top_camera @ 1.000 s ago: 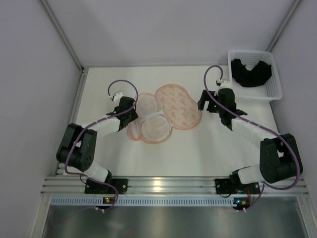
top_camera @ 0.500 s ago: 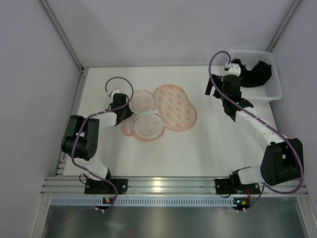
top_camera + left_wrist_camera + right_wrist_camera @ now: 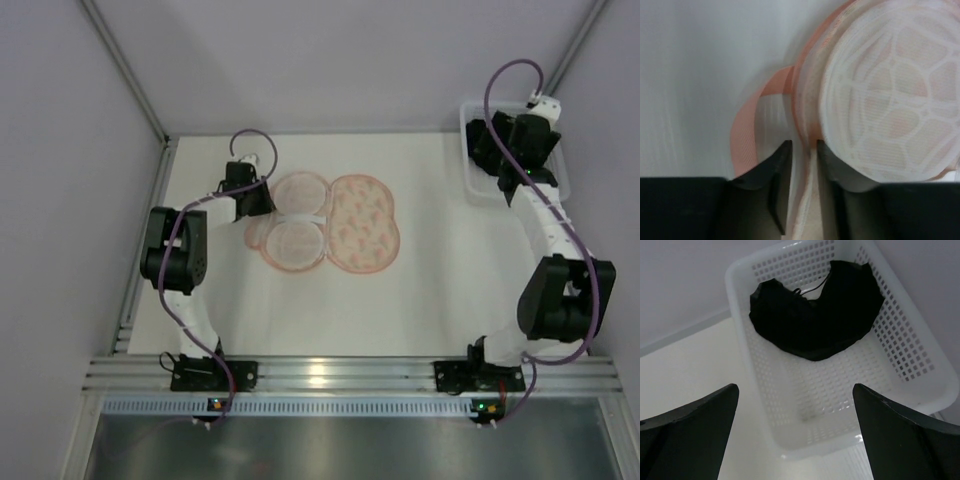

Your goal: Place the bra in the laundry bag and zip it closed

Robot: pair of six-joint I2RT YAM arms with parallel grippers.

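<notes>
We find the orange-pink patterned laundry bag (image 3: 365, 222) lying open, left gripper (image 3: 802, 150) opening at its rim; right gripper (image 3: 795, 388) wide, empty, above black fabric bra (image 3: 815, 322) in white mesh basket (image 3: 912, 365); loading, zipping outstanding.

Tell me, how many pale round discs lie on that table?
2 discs, both in the open bag: one farther back, one nearer, left of its patterned part. None looks hidden.
</notes>
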